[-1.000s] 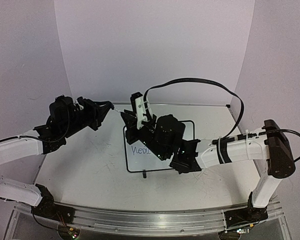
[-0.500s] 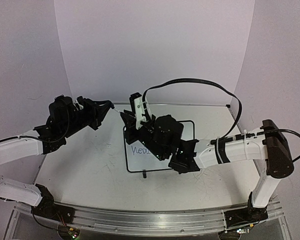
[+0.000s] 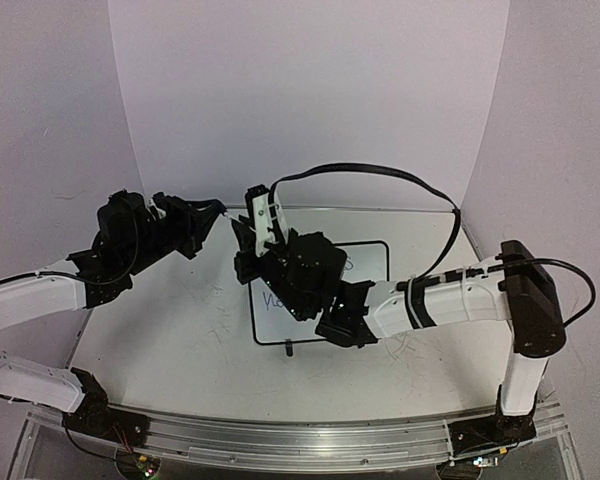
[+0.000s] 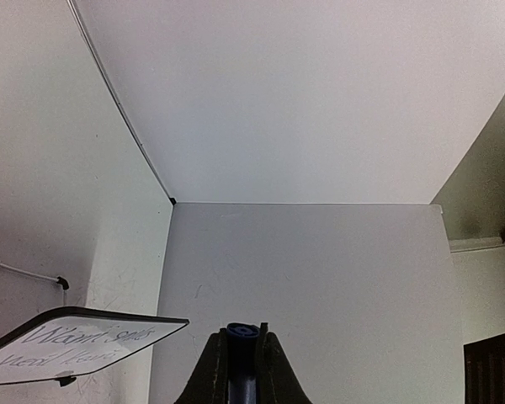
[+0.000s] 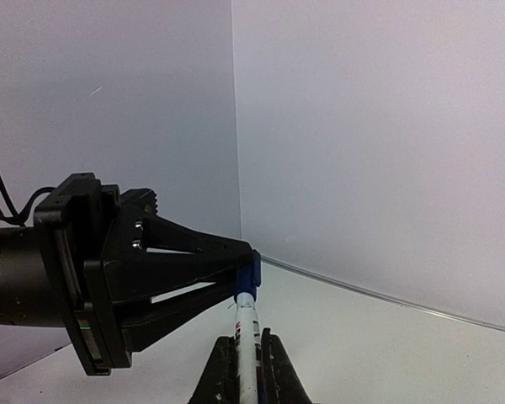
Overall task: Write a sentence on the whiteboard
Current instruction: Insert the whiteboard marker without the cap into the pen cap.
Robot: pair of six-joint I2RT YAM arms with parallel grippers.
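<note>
To the left of the small glossy whiteboard [image 3: 372, 258] with its thin black frame, the left gripper [image 3: 217, 212] hangs above the scuffed white tabletop [image 3: 160, 330], pointing at the board's far left corner. Its black fingers [image 4: 212, 372] are drawn almost together and pinch a small round blue plastic cap [image 4: 242, 332].

Just above that same corner, the cap meets the tip of a slim white marker [image 5: 245, 318] with printed lettering on its barrel. Whether the cap is fully seated on the marker cannot be told.

The right gripper [image 5: 246, 339] holds the marker's barrel, its two black fingers [image 5: 274, 375] narrowed around it from both sides. The two grippers face each other tip to tip.

The right arm reaches across the whiteboard from its right side and hides much of the board's left half in the overhead view. The board itself rests on the tabletop.

The blue handwritten sentence [image 4: 80, 343] fills the board in two lines. The upper line reads "Warm smiles" in the left wrist view; the lower line is harder to read.
</note>
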